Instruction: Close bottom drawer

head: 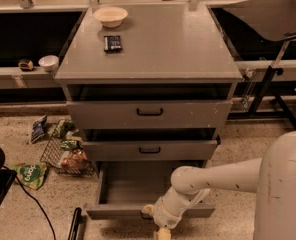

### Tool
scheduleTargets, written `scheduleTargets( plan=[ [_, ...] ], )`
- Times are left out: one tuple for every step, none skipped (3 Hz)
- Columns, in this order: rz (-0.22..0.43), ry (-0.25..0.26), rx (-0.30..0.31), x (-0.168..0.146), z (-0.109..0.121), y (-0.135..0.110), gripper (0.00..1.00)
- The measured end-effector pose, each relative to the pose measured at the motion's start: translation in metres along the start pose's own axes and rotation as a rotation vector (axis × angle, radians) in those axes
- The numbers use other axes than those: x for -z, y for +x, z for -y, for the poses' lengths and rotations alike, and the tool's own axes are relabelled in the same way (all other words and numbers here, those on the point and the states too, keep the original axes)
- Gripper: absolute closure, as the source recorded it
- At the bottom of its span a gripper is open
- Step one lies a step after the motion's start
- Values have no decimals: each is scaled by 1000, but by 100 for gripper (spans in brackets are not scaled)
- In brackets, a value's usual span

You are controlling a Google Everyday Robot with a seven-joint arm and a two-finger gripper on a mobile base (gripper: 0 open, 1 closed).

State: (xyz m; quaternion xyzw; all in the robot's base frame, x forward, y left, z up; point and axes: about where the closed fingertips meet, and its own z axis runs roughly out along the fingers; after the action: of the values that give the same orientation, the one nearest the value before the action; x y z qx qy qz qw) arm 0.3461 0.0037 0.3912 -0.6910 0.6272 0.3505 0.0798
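Note:
The bottom drawer of the grey cabinet stands pulled far out, showing its wide shallow grey tray and low front panel. Its handle is hidden behind my arm. My white arm reaches in from the right, and my gripper hangs at the lower edge of the view, right in front of the drawer's front panel. The middle drawer and top drawer each stick out a little.
A white bowl and a black object lie on the cabinet top. A wire basket with snack bags and loose packets lie on the floor at the left. A black cable and a dark bar are nearby.

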Motion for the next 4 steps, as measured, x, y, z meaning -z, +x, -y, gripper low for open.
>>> scheduleTargets(
  plan=[
    [-1, 1, 1, 1, 0, 0, 0],
    [33, 10, 7, -16, 16, 21, 0],
    [88, 23, 32, -46, 43, 62, 18],
    [123, 10, 34, -75, 66, 95, 41]
  ],
)
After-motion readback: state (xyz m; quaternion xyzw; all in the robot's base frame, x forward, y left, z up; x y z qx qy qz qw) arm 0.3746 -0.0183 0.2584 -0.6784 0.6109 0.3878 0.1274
